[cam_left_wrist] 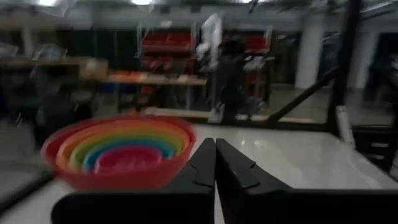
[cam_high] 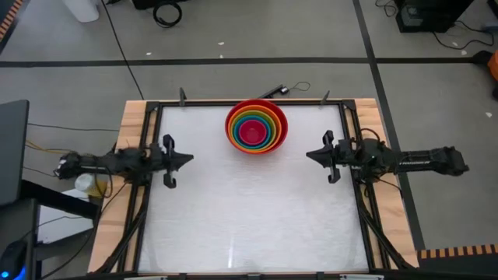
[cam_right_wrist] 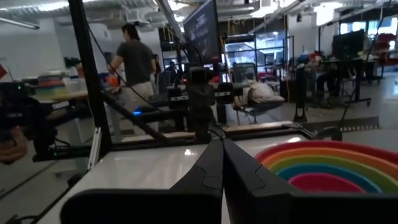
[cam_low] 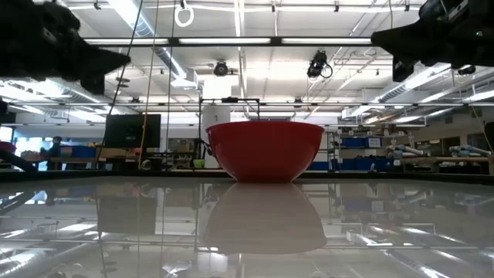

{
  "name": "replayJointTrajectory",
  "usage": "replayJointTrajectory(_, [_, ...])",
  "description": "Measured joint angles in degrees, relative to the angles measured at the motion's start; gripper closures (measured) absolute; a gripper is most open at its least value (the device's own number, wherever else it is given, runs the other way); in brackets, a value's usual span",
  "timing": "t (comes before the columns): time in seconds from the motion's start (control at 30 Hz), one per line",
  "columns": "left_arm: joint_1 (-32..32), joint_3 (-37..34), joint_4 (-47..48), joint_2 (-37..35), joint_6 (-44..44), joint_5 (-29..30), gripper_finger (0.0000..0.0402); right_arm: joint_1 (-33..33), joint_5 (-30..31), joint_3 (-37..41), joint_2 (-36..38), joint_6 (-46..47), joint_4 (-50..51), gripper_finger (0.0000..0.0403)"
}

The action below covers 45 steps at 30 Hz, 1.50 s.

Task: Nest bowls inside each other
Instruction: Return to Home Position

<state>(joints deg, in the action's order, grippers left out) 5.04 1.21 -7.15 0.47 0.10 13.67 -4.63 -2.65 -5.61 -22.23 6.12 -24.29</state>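
A stack of nested bowls (cam_high: 256,126) stands on the white table near the middle of its far edge: a red outer bowl holding orange, yellow, green, blue and pink ones. The low view shows only the red bowl's wall (cam_low: 264,150); the left wrist view (cam_left_wrist: 118,151) and the right wrist view (cam_right_wrist: 329,168) show the coloured rims. My left gripper (cam_high: 189,159) hovers shut at the table's left side, well left of the bowls. My right gripper (cam_high: 309,155) hovers shut at the right side, just right of the bowls. Neither touches anything.
A black frame (cam_high: 249,102) borders the table, with wooden strips (cam_high: 131,124) along both sides. A small dark object with a cord (cam_high: 276,90) lies just beyond the far edge. A person (cam_right_wrist: 137,62) stands in the room behind. Bare tabletop (cam_high: 249,218) fills the near half.
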Motion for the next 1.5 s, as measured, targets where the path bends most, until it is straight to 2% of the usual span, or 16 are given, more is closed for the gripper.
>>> replayJointTrajectory(0.07, [-2.1,-0.7,1.1,0.1,-2.2,0.0,0.0398,-0.4,-0.4,0.3,0.1,1.3,0.1,0.0394])
replayJointTrajectory(0.2, [-3.6,-0.7,3.2,-0.2,-8.1,-0.9,0.0393,0.2,-5.2,4.0,0.0,3.9,-6.4,0.0394])
replayJointTrajectory(0.3, [-3.1,0.4,3.8,-0.2,-8.2,-3.1,0.0391,0.8,-5.4,5.1,0.3,3.2,-5.7,0.0394])
replayJointTrajectory(0.53, [-2.2,3.3,6.5,-0.3,-5.0,-3.1,0.0391,-0.4,-5.5,5.1,1.3,2.2,-4.9,0.0394])
replayJointTrajectory(0.73, [-2.2,1.4,5.9,-0.2,-4.4,-3.1,0.0390,-0.5,-5.8,5.1,3.2,2.6,-5.1,0.0394])
replayJointTrajectory(0.9, [-2.2,-0.7,0.6,-0.2,-3.6,-3.0,0.0390,0.2,-6.5,5.1,3.1,2.7,-5.2,0.0394])
replayJointTrajectory(1.17, [-2.2,-0.7,1.4,-0.1,-3.7,-3.3,0.0390,1.7,-5.6,5.2,3.1,2.4,-4.3,0.0394])
replayJointTrajectory(1.37, [-2.2,-0.7,2.6,-0.1,-6.7,-3.5,0.0390,1.9,0.0,5.2,3.1,1.4,-3.9,0.0394])
replayJointTrajectory(1.5, [-2.2,-0.7,2.8,-0.1,-9.5,-7.1,0.0390,1.5,0.0,5.2,3.8,0.7,-4.5,0.0394])
